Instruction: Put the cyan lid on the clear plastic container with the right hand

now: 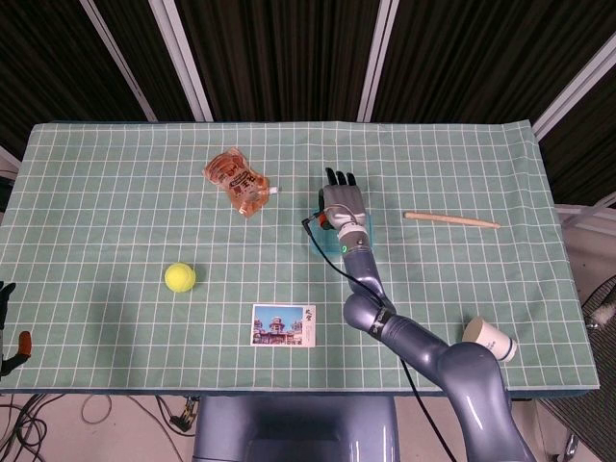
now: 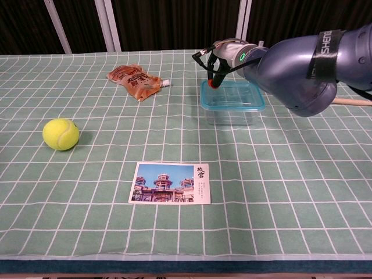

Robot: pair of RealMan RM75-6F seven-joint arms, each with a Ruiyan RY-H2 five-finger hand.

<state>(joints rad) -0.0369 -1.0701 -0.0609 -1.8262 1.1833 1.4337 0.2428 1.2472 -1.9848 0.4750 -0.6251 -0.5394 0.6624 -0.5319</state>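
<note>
- Step in hand, as I judge it: seating the cyan lid [image 2: 232,96] on the clear plastic container [image 2: 230,115]. In the chest view the lid already lies across the container's top, corners roughly matched to the walls.
- To do it well I want even downward pressure with the palm flat, starting at the corner under the thumb side and working round the rim, so that no edge pops up. I push straight down, since a sideways push would slide the light box on the desk [image 1: 115,192] cloth.
- I cannot tell from either view whether the rim has snapped home; before lifting off I check the lid's far edge, which the arm hides.
- Right robot hand [image 1: 344,208]: over the lid, fingers extended and pointing away from the robot in the head view, palm down. The red-tipped thumb [image 2: 215,85] sits at the lid's far-left corner, seemingly touching it. Whether the palm presses the lid or only hovers I cannot tell; nothing is gripped as far as I see.
- Left robot hand [image 1: 8,332]: only a sliver shows at the frame edge, well apart from the work; whether its fingers are apart or curled I cannot tell.
- Lid and container both lie directly beneath the right robot hand.
</note>
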